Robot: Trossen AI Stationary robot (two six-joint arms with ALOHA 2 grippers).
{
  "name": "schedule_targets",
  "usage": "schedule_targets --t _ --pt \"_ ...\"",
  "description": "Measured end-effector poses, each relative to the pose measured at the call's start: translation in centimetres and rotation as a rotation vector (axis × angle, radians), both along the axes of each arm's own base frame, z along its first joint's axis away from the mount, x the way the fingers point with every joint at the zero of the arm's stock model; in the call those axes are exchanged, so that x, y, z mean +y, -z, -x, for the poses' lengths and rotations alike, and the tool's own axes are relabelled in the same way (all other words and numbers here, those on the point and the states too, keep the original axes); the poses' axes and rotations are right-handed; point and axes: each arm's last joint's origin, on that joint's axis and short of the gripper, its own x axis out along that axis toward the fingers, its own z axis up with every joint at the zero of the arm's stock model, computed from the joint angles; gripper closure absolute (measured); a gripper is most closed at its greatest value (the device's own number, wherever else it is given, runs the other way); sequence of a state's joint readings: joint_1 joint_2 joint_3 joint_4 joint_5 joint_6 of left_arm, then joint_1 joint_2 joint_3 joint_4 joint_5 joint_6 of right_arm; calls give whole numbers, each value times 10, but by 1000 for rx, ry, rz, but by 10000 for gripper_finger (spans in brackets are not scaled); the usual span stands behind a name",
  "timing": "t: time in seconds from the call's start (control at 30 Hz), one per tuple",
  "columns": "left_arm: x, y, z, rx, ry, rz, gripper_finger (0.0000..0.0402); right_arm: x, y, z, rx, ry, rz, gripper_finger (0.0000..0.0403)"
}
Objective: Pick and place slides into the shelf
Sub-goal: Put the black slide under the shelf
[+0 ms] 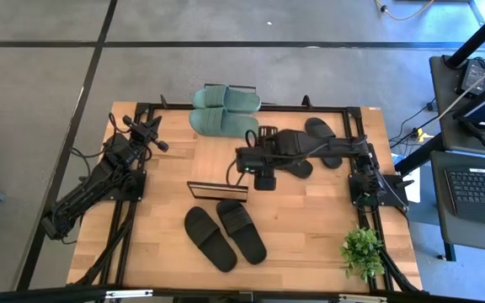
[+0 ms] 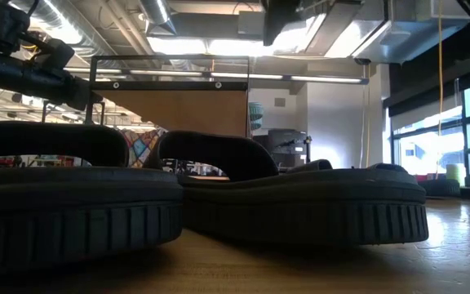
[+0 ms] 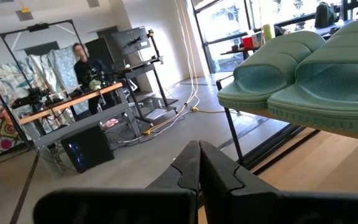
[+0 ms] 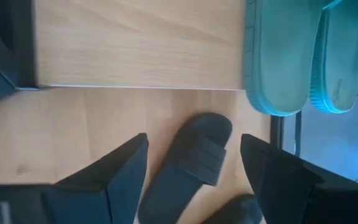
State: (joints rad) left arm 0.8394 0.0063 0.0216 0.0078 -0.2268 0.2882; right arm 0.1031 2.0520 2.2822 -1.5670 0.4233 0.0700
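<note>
Where the light wood bench (image 1: 310, 227) shows from above, we see six rubbery slides with wide straps. Two sage green slides (image 1: 224, 109) lie side by side at the far edge, their ribbed soles overhanging it in the left wrist view. Two matte black slides (image 1: 224, 234) lie side by side near the front edge; at bench height their soles show vertical grooves. Two more black slides (image 1: 322, 139) lie under and beside the right arm, toward the far right corner.

We see the shelf (image 1: 217, 191) at mid-bench, a small plank of pale wood on a thin dark frame, just behind the front black pair.

We see the right jaws (image 4: 194, 171) spread wide, hanging over one black slide (image 4: 191, 158) and holding nothing. The left jaws (image 3: 197, 174) are pressed together, empty, at the far left of the bench, pointing past the green pair.

A small leafy plant (image 1: 362, 250) stands at the front right corner.
</note>
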Motion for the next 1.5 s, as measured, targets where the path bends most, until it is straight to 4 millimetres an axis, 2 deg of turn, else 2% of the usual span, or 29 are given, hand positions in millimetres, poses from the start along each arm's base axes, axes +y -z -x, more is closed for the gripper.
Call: schedule_targets --t 0.17,0.3,0.67,0.8,0.87,1.03,1.23,1.5 --pt "0 0 0 0 1 0 401 2 17 12 49 88 96 146" --pt "0 0 0 0 3 0 401 -5 36 34 116 153 174 146" --pt "0 0 0 0 7 0 401 -72 55 112 5 417 137 146" --pt "0 0 0 0 9 -1 401 -95 74 132 -10 525 109 146" --pt "0 0 0 1 9 -1 401 -103 87 139 35 558 106 146" --pt "0 0 0 1 9 -2 401 -122 117 154 187 504 112 146" --pt "0 0 0 -1 9 -4 401 -138 138 173 295 528 53 146" --pt "0 0 0 -1 9 -4 401 -147 164 179 317 399 66 146"
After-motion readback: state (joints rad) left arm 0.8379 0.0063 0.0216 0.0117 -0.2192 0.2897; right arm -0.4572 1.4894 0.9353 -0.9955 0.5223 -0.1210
